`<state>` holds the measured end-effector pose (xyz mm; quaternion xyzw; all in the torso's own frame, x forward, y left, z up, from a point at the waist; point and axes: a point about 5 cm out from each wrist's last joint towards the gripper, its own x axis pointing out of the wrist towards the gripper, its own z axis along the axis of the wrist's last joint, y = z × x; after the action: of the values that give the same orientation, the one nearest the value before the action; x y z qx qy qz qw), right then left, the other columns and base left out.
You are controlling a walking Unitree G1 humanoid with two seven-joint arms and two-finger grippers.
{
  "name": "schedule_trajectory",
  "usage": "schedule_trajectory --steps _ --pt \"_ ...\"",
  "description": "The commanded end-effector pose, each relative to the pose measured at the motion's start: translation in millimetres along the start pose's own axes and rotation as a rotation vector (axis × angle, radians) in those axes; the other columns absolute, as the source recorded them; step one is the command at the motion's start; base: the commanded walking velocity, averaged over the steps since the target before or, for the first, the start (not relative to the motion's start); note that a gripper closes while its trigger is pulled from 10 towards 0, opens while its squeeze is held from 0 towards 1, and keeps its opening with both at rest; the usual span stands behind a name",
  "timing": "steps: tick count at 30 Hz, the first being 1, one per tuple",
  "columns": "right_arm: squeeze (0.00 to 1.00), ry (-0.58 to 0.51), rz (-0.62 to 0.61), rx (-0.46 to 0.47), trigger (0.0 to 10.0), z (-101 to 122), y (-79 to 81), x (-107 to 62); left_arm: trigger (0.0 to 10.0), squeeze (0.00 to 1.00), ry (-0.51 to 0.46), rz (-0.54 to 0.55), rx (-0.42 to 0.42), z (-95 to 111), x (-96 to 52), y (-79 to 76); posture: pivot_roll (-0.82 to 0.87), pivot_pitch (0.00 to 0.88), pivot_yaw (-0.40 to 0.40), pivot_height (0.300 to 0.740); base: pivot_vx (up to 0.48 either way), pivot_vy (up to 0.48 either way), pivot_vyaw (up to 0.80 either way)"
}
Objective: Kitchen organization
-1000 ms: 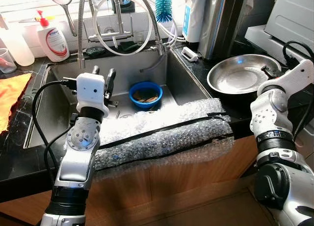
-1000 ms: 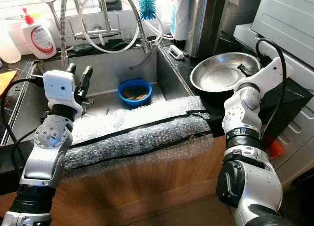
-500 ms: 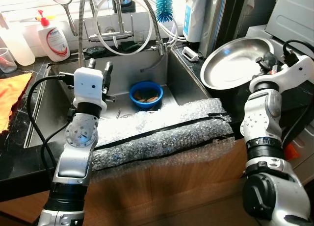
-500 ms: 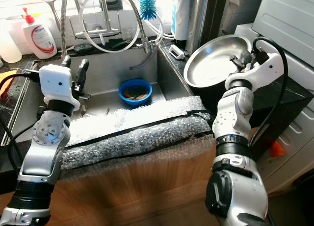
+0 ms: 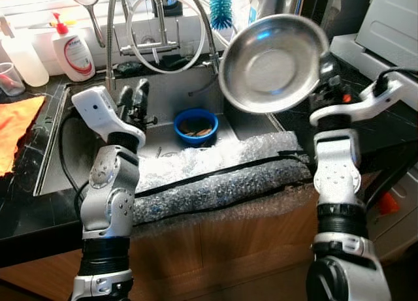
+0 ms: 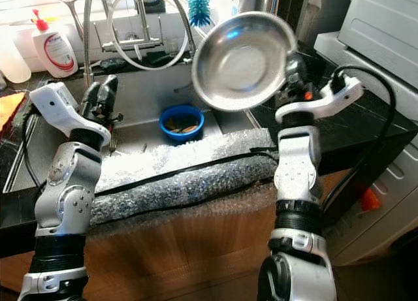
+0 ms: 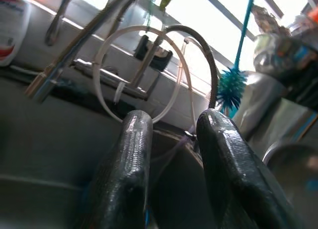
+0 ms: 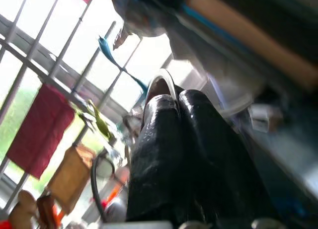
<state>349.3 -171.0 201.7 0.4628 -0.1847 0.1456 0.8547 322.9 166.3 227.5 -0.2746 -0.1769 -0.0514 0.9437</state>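
Steel bowl [image 5: 273,54] raised | right hand [image 5: 324,67] pinching rim, fingertips hidden

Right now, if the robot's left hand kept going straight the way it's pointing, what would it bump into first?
Probably the faucet with its looped hose behind the sink. The left hand, fingers apart, points straight at it, though depth is hard to judge.

A polished steel bowl [image 5: 274,53] gleams mirror-bright above a brushed metal sink [image 5: 78,138]. Crinkled, glossy bubble wrap [image 5: 215,177] pads the edge of the dark, shiny stone tabletop [image 5: 26,209], over warm wood cabinet fronts [image 5: 215,242]. A glossy blue plastic bowl [image 5: 194,126] sits in the basin.
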Motion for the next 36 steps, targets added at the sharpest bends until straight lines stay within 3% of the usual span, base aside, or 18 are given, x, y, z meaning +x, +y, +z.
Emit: schedule_trajectory --steps 1,2,5,8,16,22,36 --pt "0.0 0.0 0.096 0.012 10.0 2 19.1 5.1 10.0 0.0 -0.006 -0.018 -0.024 5 -0.4 -2.4 -0.04 0.0 0.032 0.74 0.0 0.0 0.0" --pt "0.0 0.044 0.132 0.043 10.0 -7 24.1 -0.9 10.0 0.0 0.009 -0.027 -0.05 5 0.1 -3.5 -0.04 0.001 0.035 0.74 0.0 0.0 0.0" --pt "0.0 0.055 0.138 0.06 10.0 -10 25.6 -2.7 10.0 0.0 0.015 -0.024 -0.078 4 0.0 -3.7 -0.05 0.005 0.037 0.74 0.0 0.0 0.0" --pt "0.0 0.079 0.167 0.131 10.0 -17 32.1 -7.6 10.0 0.0 0.029 -0.015 -0.16 2 -0.5 -2.9 -0.05 0.008 0.037 0.74 0.0 0.0 0.0" --pt "0.0 0.086 0.209 0.213 10.0 -21 42.6 -10.4 10.0 0.0 0.073 -0.047 -0.164 -2 -1.8 -5.3 -0.05 0.023 0.038 0.74 0.0 0.0 0.0" --pt "0.0 0.112 0.229 0.22 10.0 -26 48.4 -10.0 10.0 0.0 0.137 -0.126 -0.077 -12 -5.6 -17.2 -0.04 0.029 0.034 0.74 0.0 0.0 0.0" --pt "0.0 0.077 0.236 0.251 10.0 -17 47.7 -10.3 10.0 0.0 0.101 -0.078 0.001 -9 -4.7 -12.2 -0.05 0.034 0.034 0.74 0.0 0.0 0.0"
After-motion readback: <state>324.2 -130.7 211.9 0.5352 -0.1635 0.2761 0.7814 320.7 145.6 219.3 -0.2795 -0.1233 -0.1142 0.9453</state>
